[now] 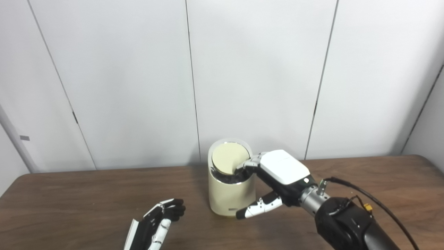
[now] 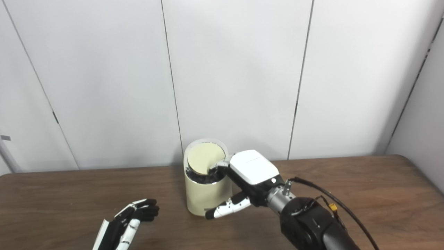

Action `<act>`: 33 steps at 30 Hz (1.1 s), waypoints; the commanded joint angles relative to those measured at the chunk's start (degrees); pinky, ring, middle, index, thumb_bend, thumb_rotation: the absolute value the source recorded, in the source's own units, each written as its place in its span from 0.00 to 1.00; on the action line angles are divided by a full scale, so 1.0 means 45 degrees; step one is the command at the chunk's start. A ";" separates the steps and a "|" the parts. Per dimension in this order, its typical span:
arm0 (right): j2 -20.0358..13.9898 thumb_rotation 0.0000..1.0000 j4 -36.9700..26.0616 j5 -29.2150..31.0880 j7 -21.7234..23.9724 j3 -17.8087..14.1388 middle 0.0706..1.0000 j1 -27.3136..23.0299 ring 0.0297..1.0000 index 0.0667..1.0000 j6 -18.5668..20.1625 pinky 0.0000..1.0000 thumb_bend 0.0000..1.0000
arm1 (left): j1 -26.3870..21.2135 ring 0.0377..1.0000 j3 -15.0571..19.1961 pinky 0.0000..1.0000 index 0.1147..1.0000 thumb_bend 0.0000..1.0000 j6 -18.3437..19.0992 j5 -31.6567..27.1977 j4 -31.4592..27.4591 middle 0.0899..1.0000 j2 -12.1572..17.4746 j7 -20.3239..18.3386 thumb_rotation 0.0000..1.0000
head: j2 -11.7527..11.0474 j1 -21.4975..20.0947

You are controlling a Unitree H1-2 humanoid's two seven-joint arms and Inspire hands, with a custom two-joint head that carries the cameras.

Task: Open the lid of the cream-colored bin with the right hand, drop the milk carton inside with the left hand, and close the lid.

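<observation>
White wall panels with thin dark seams stand behind a brown wooden tabletop (image 1: 86, 194), and the cream-colored bin (image 1: 229, 194) sits near its far edge, close to the wall, where both arms can reach it from either side. Its round lid (image 1: 230, 159) is tilted, the near edge raised above the opening so that a dark gap shows below it, which suggests a hinged lid partway open. The right hand (image 1: 277, 173) comes in from the right with its fingers (image 1: 248, 165) bent together and pressing on the lid's right edge, while the thumb hangs free beside the bin's lower wall, touching nothing that I can make out; this looks like a push on the lid, not a grasp around it. The left hand (image 2: 126, 220) is held well above the tabletop, well apart from the bin on its left, its fingers loosely curled and holding nothing. No milk carton is visible in either view; whether it already lies inside the bin cannot be told, since the interior is dark. Judging from the empty left hand, the lid is likely being closed.
</observation>
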 commanded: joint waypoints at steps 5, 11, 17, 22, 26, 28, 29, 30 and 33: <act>0.0360 0.75 0.0122 -0.1504 -0.0565 0.0015 0.90 -0.0125 0.94 0.80 -0.0240 0.91 0.74 | 0.0224 0.69 -0.0127 0.69 0.70 0.44 -0.0239 -0.0127 0.0096 0.67 -0.0117 0.0030 0.78 | 0.0007 -0.0059; 0.0518 0.72 0.0233 -0.2221 -0.0960 -0.0059 0.95 -0.0209 0.98 0.79 -0.0508 0.93 0.72 | 0.0217 0.69 -0.0189 0.69 0.70 0.43 -0.0143 -0.0136 0.0049 0.67 -0.0123 -0.0012 0.78 | 0.0006 -0.0063; 0.0590 0.72 0.0348 -0.2675 -0.1186 -0.0109 0.97 -0.0209 1.00 0.79 -0.0724 0.96 0.71 | 0.0194 0.69 -0.0197 0.68 0.70 0.43 -0.0077 -0.0255 0.0073 0.67 -0.0154 -0.0046 0.76 | 0.0004 -0.0065; 0.0713 0.71 0.0397 -0.2724 -0.1354 -0.0192 0.98 -0.0169 1.00 0.80 -0.0824 1.00 0.70 | 0.0183 0.68 -0.0218 0.67 0.69 0.44 -0.0065 -0.0252 0.0085 0.66 -0.0165 -0.0051 0.77 | -0.0010 -0.0069; 0.0752 0.70 0.0376 -0.2783 -0.1292 -0.0248 0.97 -0.0177 1.00 0.80 -0.0840 0.99 0.70 | 0.0173 0.67 -0.0234 0.66 0.69 0.44 -0.0083 -0.0324 0.0122 0.66 -0.0180 -0.0082 0.77 | 0.0021 -0.0063; 0.0734 0.70 0.0358 -0.2880 -0.1187 -0.0235 0.97 -0.0207 1.00 0.79 -0.0834 1.00 0.70 | 0.0174 0.67 -0.0245 0.65 0.69 0.44 0.0015 -0.0357 0.0065 0.67 -0.0180 -0.0106 0.76 | 0.0035 -0.0066; 0.0713 0.70 0.0351 -0.2937 -0.1149 -0.0221 0.98 -0.0220 1.00 0.79 -0.0845 1.00 0.70 | 0.0175 0.67 -0.0251 0.65 0.69 0.44 0.0041 -0.0366 0.0039 0.67 -0.0183 -0.0109 0.76 | 0.0043 -0.0065; 0.0689 0.70 0.0347 -0.2984 -0.1135 -0.0212 0.98 -0.0226 1.00 0.78 -0.0865 0.99 0.70 | 0.0179 0.67 -0.0259 0.65 0.69 0.44 0.0084 -0.0362 0.0001 0.67 -0.0193 -0.0103 0.76 | 0.0053 -0.0063; 0.0596 0.71 0.0365 -0.3266 -0.1142 -0.0123 0.98 -0.0240 1.00 0.76 -0.0965 0.99 0.71 | 0.0175 0.67 -0.0273 0.65 0.69 0.44 0.0127 -0.0374 -0.0024 0.67 -0.0193 -0.0104 0.75 | 0.0053 -0.0063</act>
